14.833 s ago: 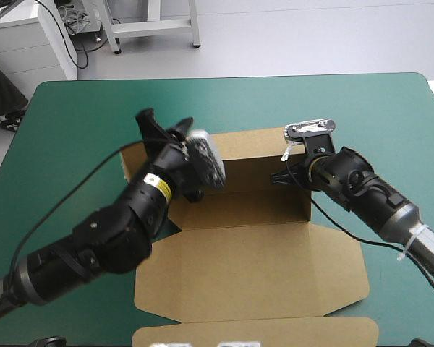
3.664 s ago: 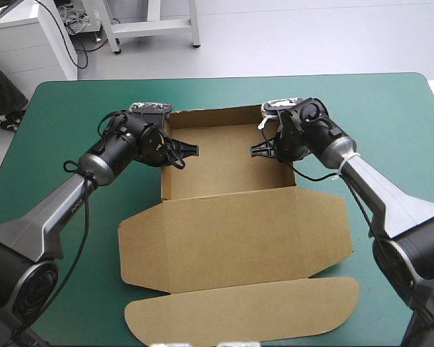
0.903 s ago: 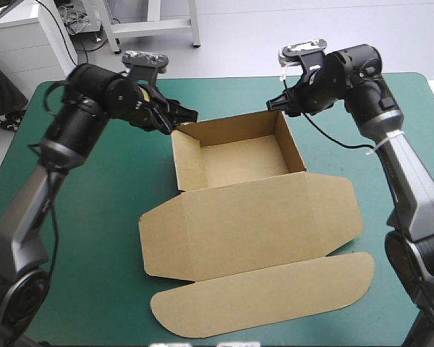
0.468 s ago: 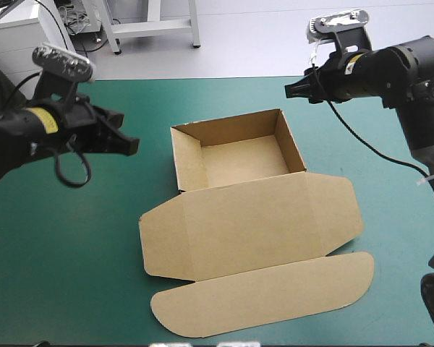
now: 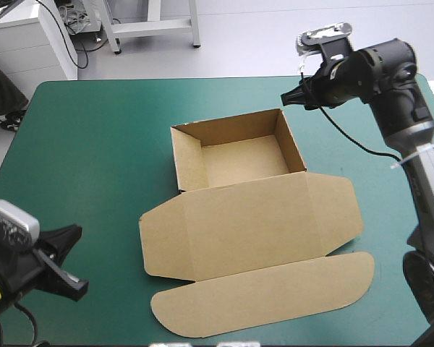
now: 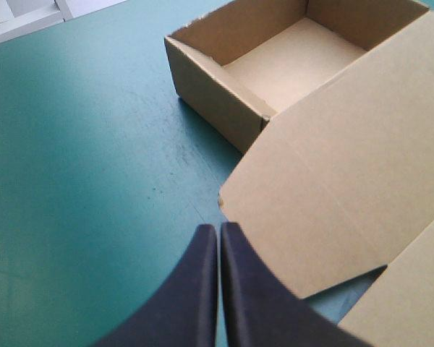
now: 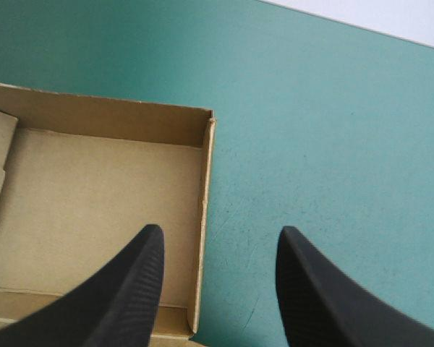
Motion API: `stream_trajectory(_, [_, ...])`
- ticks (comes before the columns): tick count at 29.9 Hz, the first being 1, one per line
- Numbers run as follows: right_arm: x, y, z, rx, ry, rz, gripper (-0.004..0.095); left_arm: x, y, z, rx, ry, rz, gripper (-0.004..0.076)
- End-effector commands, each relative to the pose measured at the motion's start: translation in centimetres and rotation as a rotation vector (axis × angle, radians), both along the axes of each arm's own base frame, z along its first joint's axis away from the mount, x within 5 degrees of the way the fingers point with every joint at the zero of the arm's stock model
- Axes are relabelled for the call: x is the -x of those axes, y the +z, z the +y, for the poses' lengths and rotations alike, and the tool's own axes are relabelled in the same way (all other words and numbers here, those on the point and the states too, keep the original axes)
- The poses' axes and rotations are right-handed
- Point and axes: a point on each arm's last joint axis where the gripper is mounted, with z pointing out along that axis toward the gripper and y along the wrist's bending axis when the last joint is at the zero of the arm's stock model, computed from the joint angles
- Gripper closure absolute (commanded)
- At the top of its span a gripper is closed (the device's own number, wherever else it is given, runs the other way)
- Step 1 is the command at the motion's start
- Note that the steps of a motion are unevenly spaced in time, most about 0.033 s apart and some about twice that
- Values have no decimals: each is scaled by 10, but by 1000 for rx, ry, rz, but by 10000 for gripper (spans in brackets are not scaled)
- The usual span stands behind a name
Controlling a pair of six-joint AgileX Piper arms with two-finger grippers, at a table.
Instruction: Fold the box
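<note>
While the left hand (image 6: 218,228) is pressed together, the box (image 5: 246,217) (lid flat) is seen below the spread right hand (image 7: 220,233).

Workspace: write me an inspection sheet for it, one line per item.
Surface: teal-green cover, lying flat, no wrinkles seen.
Job's things: box, an open tray with its walls raised; lid lying flat toward the table's near edge.
Clutter: nothing seen.
End effectors: left end effector shut, holding nothing, over the cover beside the lid's left corner; right end effector open, holding nothing, above the box's far right corner.
Cables: the arms' own, and others off the table by the white cabinet at the back left.
Surroundings: nothing seen over the table's top.
</note>
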Motion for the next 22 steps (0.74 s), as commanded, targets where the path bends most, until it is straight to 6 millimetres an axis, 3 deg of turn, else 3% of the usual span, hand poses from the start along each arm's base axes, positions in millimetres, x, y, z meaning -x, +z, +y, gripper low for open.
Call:
stream_trajectory(1, [-10,-8,1,20,-3,21,459,13,-22,6,67,-9,-103,731])
stream_trajectory(6, [-49,-60,15,59,0,149,458,32,-66,14,97,-17,-118,731])
stream_trajectory(10, [-70,-96,24,67,5,237,459,45,-87,19,141,-30,-146,731])
stream_trajectory(15, [-87,-134,32,71,6,325,459,52,-102,23,154,-30,-167,731])
stream_trajectory(22, [-98,-161,35,92,5,381,527,56,-107,25,173,-28,-188,731])
